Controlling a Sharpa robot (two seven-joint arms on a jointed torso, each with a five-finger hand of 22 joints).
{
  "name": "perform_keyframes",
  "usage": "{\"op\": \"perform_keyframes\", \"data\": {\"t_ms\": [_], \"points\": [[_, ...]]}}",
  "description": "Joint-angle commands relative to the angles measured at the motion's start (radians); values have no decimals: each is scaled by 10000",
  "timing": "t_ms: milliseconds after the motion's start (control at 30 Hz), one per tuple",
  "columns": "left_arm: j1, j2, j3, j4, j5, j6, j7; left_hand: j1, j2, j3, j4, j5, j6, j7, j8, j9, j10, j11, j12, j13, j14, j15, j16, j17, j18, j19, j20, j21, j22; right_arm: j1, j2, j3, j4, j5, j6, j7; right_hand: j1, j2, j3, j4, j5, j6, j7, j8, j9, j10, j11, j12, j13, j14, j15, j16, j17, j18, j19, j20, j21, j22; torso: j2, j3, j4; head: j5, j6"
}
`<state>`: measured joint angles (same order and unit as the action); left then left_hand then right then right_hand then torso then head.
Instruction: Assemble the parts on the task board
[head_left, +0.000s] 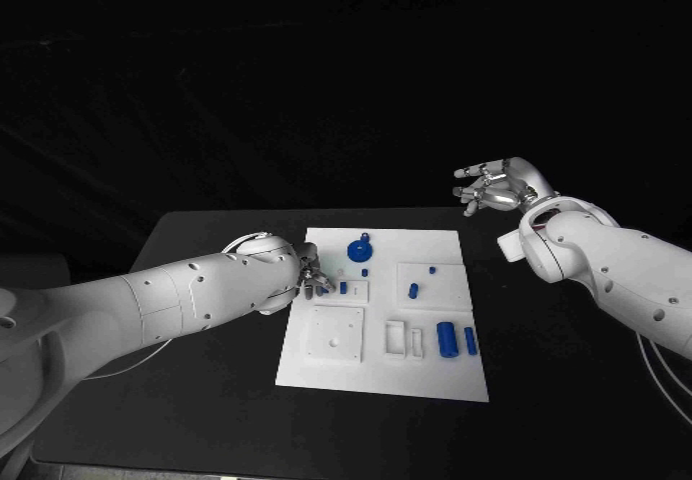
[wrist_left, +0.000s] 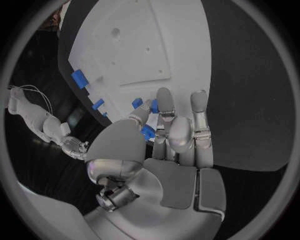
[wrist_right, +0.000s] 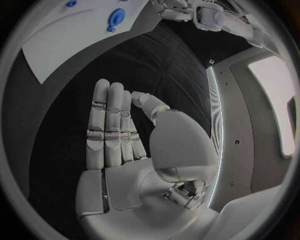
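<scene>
We saw a black, matte tabletop (head_left: 188, 400) carrying a flat white rectangular task board (head_left: 433, 375) near its middle. The board lay flat, with bare black surface showing along all four of its sides.

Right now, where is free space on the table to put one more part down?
Bare black table lies right of the task board, under the raised right hand, and along the near edge. The board's left side is crowded by the left hand.
</scene>
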<state>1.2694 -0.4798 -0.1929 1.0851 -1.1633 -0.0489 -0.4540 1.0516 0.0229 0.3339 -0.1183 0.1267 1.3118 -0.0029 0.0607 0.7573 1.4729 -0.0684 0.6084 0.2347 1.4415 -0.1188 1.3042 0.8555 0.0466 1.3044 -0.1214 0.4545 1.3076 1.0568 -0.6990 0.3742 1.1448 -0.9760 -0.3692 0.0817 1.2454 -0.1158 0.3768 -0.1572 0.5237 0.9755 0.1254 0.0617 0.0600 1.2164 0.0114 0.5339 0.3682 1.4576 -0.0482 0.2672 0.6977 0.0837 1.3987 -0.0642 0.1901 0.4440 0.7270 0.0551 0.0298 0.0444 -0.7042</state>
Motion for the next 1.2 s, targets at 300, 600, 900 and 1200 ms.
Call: {"op": "perform_keyframes", "data": {"t_ms": [300,600,900,1200], "points": [[-13,26,-19,-217,369,1072,59,855,758,62,-250,93,104,-239,60,523,430,-82,24,-19,-9,-10,18,6,77,-55,83,36,172,-6,26,4,-3,-62,119,74,-95,-1,-47,55,33,55,38,-11,13,-78,-1,61,11,32,33,-27,7,-7,-2,3,9,-58,-4,3,-5,-9,-11],[85,89,6,-412,635,1689,175,845,783,39,-286,-35,84,-239,57,616,429,-81,19,-15,-12,-3,11,0,59,-74,82,23,170,-7,40,4,-11,-62,124,70,-95,-1,-47,55,33,55,38,-11,13,-78,-1,61,11,32,33,-27,7,-7,-2,3,9,-58,0,-8,10,-30,-9],[117,206,27,-565,702,1547,197,850,976,-133,-26,-671,-81,-219,62,835,429,-65,-8,-5,-22,-10,-54,-111,51,-48,67,-15,159,-7,63,4,-20,-62,130,69,-95,-1,-47,55,33,55,38,-11,13,-78,-1,61,11,32,33,-27,7,-7,-2,3,9,-58,-2,-6,0,-27,-3],[131,275,35,-708,708,1354,148,896,987,-505,201,-766,-161,-202,45,803,431,-40,23,-33,-28,-39,-50,-110,30,-33,36,-35,167,-8,59,4,-24,-62,135,64,-95,-1,-47,55,33,55,38,-11,13,-78,-1,61,11,32,33,-27,7,-7,-2,3,9,-58,-11,-3,11,-42,8]]}}
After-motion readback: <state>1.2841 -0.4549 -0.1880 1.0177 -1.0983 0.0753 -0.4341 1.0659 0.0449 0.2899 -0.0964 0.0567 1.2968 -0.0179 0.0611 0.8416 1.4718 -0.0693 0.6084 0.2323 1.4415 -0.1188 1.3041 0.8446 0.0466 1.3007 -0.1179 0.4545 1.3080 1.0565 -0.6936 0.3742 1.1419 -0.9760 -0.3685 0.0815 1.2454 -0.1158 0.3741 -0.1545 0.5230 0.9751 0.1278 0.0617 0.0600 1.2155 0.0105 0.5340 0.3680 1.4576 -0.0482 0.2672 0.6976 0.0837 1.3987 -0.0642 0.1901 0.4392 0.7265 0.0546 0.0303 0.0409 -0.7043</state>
